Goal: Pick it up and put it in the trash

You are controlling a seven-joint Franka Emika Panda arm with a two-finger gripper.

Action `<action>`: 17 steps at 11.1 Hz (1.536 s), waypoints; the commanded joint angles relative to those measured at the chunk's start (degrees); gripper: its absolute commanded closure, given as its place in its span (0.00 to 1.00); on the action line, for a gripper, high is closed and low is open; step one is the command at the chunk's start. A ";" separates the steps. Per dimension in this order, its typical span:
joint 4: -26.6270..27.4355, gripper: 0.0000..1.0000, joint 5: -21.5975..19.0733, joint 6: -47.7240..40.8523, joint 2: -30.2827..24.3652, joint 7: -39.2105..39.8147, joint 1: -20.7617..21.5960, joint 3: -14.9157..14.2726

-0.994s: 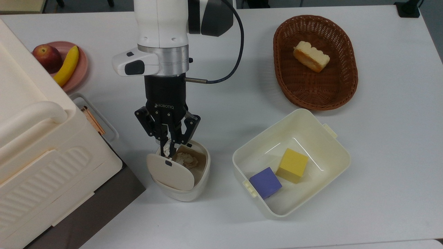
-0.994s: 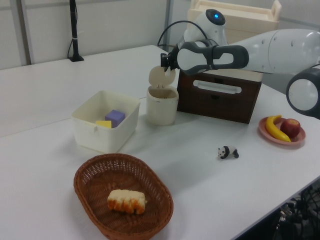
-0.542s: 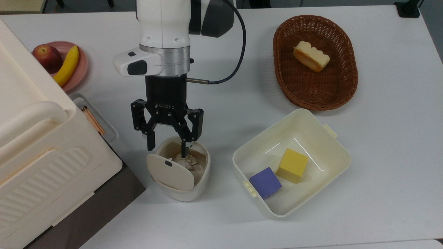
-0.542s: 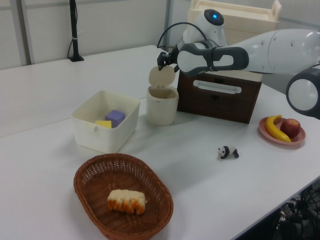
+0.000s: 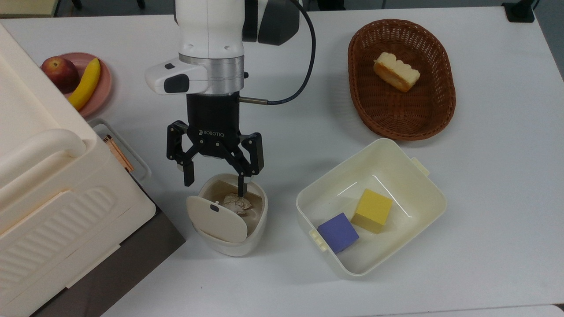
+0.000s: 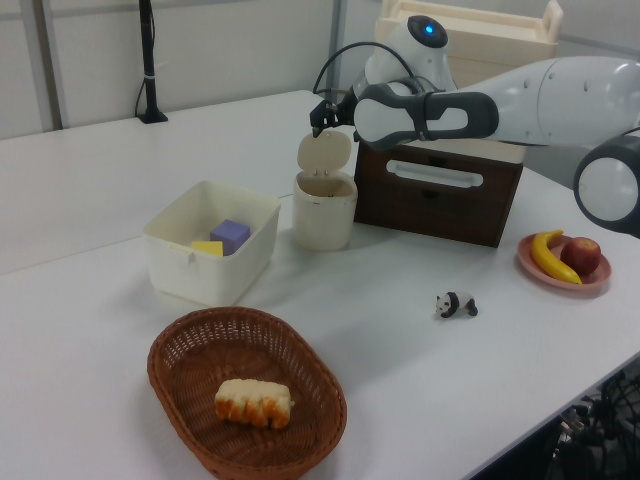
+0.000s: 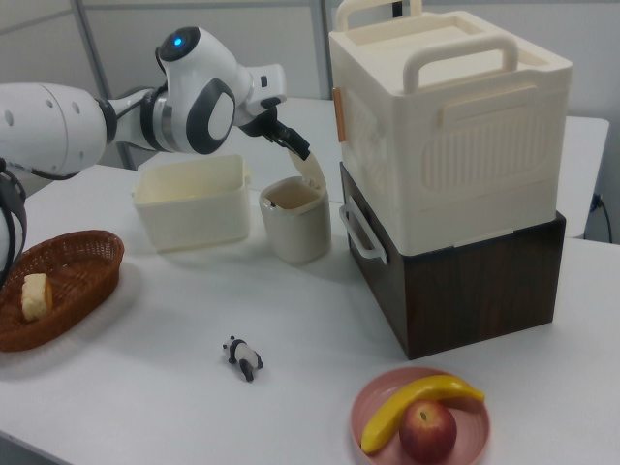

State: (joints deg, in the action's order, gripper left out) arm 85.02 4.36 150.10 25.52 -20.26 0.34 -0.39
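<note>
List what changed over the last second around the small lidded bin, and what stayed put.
The hand opened and let go of the white paper wad, which dropped into the small cream bin beside the paper already there. The hand then rose slightly above the rim, fingers spread. The flip lid stayed open, and the tub with its two blocks, the bread basket, the fruit plate and the panda figurine did not move.

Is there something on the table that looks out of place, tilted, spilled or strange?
Only small things. The panda figurine lies alone on the bare table, apart from every container. The trash bin stands upright with its lid flipped open and crumpled paper inside, under the open gripper. Nothing looks spilled or damaged.
</note>
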 commanded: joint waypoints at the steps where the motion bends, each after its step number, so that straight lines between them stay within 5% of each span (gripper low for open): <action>1: 2.26 0.00 0.82 -19.50 -7.83 0.13 1.41 0.30; 5: 1.73 0.00 0.39 -60.63 -16.80 23.62 1.50 1.44; 7: 2.25 0.00 0.21 -68.60 -20.49 26.59 1.15 1.35; 9: 5.83 0.00 -1.01 -67.33 -24.44 26.24 0.80 1.09; 12: 19.11 0.00 -2.34 -54.85 -33.41 22.91 0.97 1.00; 17: 18.78 0.00 -3.56 -48.35 -32.64 16.49 0.98 0.83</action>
State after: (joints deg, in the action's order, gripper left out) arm 101.43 2.93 96.76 -5.66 -0.66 1.04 1.03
